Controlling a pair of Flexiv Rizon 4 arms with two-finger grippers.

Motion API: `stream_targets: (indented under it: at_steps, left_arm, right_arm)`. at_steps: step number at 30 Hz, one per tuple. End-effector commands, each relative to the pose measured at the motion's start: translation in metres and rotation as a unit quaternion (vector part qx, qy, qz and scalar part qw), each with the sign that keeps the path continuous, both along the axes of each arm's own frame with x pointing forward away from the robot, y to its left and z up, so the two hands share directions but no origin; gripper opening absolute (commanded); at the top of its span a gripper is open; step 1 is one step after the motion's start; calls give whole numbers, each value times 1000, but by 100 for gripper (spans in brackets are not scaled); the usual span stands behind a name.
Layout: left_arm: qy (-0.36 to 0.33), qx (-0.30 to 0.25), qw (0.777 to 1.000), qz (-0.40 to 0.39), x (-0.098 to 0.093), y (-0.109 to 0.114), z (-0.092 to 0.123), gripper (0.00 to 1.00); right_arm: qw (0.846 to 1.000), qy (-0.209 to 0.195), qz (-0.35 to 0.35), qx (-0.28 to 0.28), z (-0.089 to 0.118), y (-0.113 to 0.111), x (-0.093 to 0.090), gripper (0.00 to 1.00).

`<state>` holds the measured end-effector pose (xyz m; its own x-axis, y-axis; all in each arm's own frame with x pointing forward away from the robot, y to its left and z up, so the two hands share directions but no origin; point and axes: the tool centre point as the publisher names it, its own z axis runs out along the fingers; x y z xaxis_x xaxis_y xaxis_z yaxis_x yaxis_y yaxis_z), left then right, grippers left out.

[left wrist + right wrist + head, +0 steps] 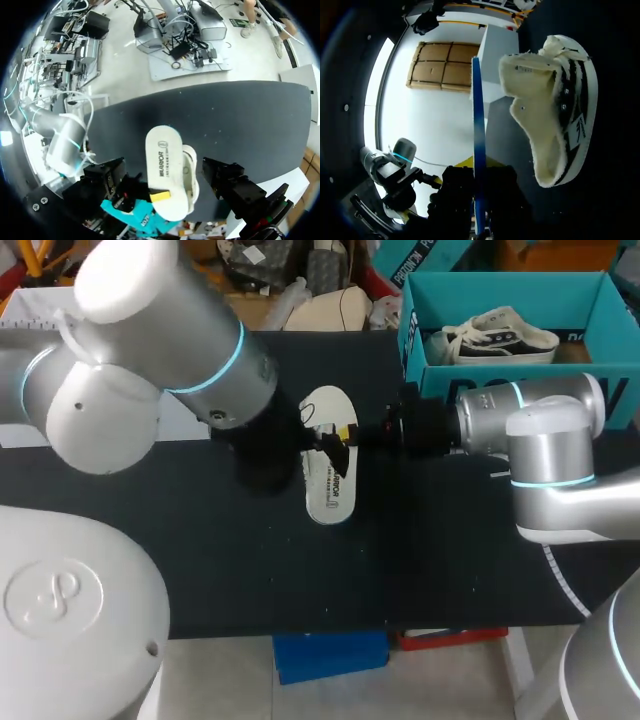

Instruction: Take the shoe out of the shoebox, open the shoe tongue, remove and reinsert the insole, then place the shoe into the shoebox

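Left jaws open above the white shoe (167, 160); shoe sole-down on the table (200, 560). Right jaws grasp the blue insole (478, 125) edge-on, near the shoe's opening. The teal shoebox (520, 290) holds a second shoe (500, 338).

The head view looks down from behind — both wrist views, close in, share the shoe (330, 455).

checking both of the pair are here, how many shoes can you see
2. One shoe is sole-down on the table's middle; the other shoe lies in the shoebox at the far right. The left arm and right arm may hide more.
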<state>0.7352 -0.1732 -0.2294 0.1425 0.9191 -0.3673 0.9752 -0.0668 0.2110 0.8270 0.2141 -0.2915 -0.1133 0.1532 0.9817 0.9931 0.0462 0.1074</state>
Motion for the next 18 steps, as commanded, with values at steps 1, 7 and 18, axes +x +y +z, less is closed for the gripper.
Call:
stream_targets:
  at_steps: [1, 7, 18]
  left_arm:
    - [-18, 257, 965, 57, 0, -5, 1, 100]
    - [-18, 257, 965, 57, 0, -5, 1, 100]
    - [-19, 231, 971, 53, 10, -13, -4, 100]
  right_arm:
    - [1000, 0, -2, -1, 0, 1, -1, 0]
    - [1000, 0, -2, -1, 0, 1, -1, 0]
    - [1000, 0, -2, -1, 0, 1, -1, 0]
